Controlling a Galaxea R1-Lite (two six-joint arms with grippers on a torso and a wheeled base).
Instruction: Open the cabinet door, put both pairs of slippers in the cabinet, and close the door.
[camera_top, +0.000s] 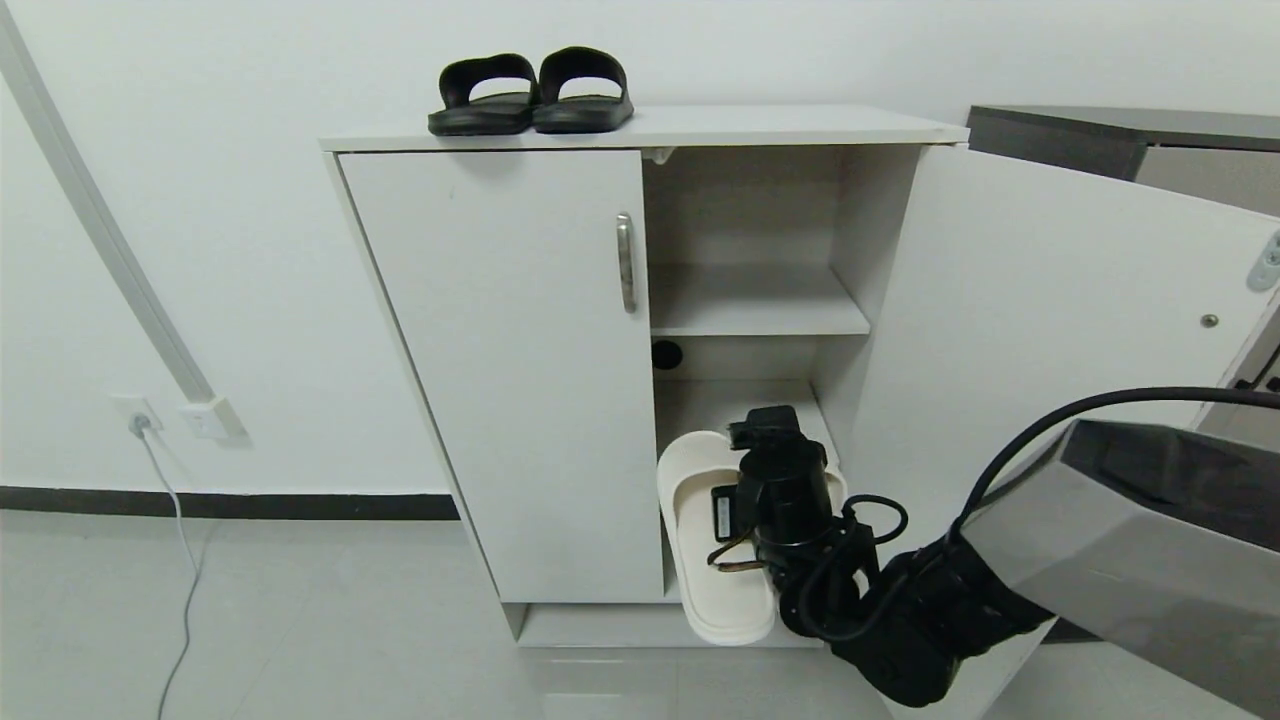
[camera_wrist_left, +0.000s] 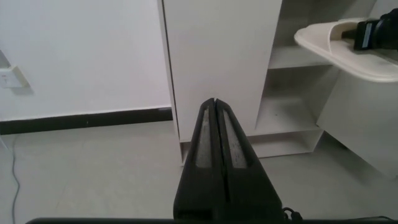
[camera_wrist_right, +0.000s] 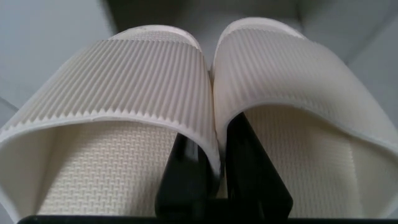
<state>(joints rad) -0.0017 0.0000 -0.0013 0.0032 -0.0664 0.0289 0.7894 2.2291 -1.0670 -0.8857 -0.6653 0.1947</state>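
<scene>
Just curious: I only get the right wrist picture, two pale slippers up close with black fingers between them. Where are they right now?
Observer: The right hand holds the white slippers at the cabinet's open right half, low down, heels poking out in front.
Visitor: So a door is open?
Observer: Yes, the right door is swung wide; the left door is shut.
Visitor: Any other shoes?
Observer: A black pair sits on the cabinet's top, above the left door.
</scene>
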